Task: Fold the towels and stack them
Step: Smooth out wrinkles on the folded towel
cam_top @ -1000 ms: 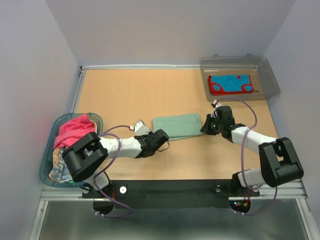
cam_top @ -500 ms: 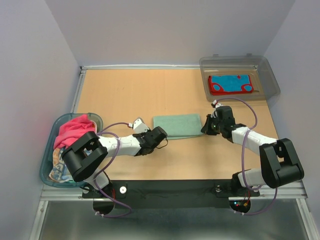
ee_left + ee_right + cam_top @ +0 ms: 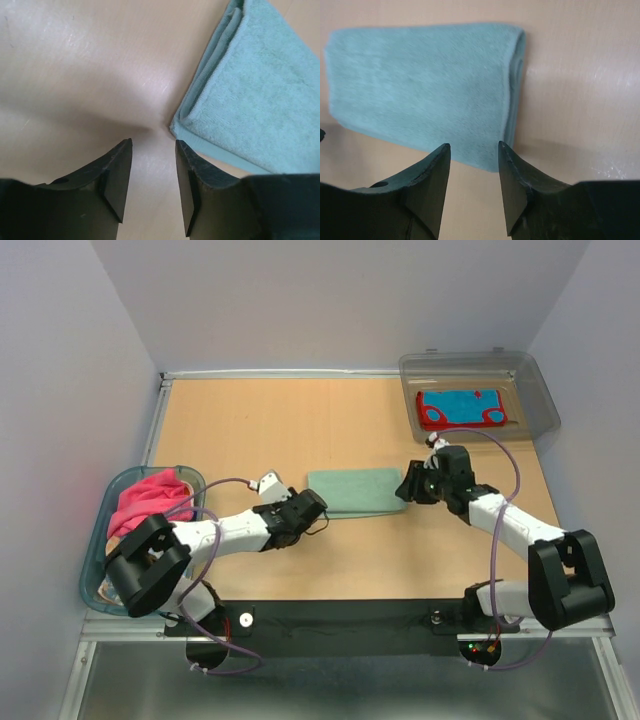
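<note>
Teal towel (image 3: pixel 355 491) sits folded in a neat rectangle at the middle of the table (image 3: pixel 250 430), lying flat, layered edges on its left side. Left gripper (image 3: pixel 312 510) is down low at the towel's near-left corner. The left wrist view has the left gripper (image 3: pixel 153 150) with jaws spread, bare wood between them, and the towel's corner just off the right finger (image 3: pixel 186 175); whether they touch I cannot tell. Over on the other end, right gripper (image 3: pixel 404 490) hangs at the towel's right edge. Its wrist camera shows the right gripper (image 3: pixel 474 150) parted too, nothing pinched, the towel's near-right corner showing in the gap.

Around them: the blue-rimmed tub (image 3: pixel 190 476) is at the far left with a pink towel (image 3: pixel 145 498) heaped inside, and the left arm's shoulder (image 3: pixel 145 575) blocks the tub's near half. Back right, the clear grey bin (image 3: pixel 545 410) holds a blue red-edged towel (image 3: pixel 462 408) lying flat, well apart from the teal one. Purple cables (image 3: pixel 497 465) loop off both arms.
</note>
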Action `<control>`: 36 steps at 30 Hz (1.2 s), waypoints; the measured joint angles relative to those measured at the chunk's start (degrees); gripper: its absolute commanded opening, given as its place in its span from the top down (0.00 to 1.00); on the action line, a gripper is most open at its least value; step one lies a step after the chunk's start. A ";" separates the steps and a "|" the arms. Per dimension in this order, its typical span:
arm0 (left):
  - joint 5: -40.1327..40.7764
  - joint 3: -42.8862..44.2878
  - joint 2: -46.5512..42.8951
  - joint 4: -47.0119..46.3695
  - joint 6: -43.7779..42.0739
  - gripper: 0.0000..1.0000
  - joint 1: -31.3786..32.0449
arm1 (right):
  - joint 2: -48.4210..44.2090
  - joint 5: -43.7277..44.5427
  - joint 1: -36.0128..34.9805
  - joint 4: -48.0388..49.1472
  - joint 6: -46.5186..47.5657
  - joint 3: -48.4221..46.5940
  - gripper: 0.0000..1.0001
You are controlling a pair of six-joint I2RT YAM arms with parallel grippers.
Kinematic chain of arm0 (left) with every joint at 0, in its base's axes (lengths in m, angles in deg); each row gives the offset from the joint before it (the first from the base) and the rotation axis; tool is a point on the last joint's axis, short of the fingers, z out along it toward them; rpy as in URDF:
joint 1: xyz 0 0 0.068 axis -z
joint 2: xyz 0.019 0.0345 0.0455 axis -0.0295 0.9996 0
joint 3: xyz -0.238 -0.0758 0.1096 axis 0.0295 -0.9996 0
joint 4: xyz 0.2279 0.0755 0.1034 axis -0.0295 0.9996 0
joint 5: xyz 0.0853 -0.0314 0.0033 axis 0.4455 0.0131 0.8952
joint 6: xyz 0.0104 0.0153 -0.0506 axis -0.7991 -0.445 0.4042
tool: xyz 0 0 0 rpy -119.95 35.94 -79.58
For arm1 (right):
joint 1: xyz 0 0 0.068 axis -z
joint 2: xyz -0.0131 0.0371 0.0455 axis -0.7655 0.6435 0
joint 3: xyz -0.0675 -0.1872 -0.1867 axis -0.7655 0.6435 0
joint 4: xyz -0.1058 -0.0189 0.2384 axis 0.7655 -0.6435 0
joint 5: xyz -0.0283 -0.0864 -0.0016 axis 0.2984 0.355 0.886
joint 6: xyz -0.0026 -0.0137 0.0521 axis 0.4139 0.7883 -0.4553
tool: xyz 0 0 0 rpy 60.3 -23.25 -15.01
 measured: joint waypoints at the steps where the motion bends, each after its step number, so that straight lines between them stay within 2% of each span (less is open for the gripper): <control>1: 0.17 0.00 -2.27 1.20 -0.72 0.45 0.00 | -0.76 -0.22 0.00 -0.11 -0.28 -0.70 0.51; 5: 1.60 1.25 -9.16 3.54 -3.41 0.45 0.00 | -3.26 -1.31 0.00 0.26 -1.03 -3.74 0.56; 8: 2.67 5.86 -9.55 2.16 -7.34 0.49 0.00 | -2.80 -2.23 -0.04 1.22 -1.46 -4.83 0.58; 14: 3.10 12.37 2.10 -3.34 -11.76 0.60 -0.26 | 2.38 -3.45 -0.37 4.04 -2.95 -3.78 0.60; 20: -0.98 7.85 10.78 -7.56 -11.67 0.62 -2.40 | 5.11 -3.91 -0.37 6.86 -4.55 2.36 0.63; 26: -5.20 1.81 8.52 -16.37 -9.27 0.61 -8.28 | 3.82 -3.28 -0.39 7.91 -5.18 4.72 0.63; 31: -4.39 0.57 5.60 -13.81 -11.43 0.47 -11.37 | -0.57 -0.20 -0.50 5.90 -4.55 4.28 0.55; 33: -3.78 1.18 4.20 -10.78 -13.75 0.34 -11.30 | -2.29 2.51 -0.50 4.04 -3.82 3.50 0.46; 34: -3.37 1.70 3.39 -9.22 -15.58 0.21 -10.97 | -3.30 4.55 -0.48 2.84 -3.63 2.75 0.36; 36: -2.25 3.39 2.05 -6.64 -19.71 0.10 -9.62 | -4.22 8.52 -0.33 0.55 -3.41 1.05 0.26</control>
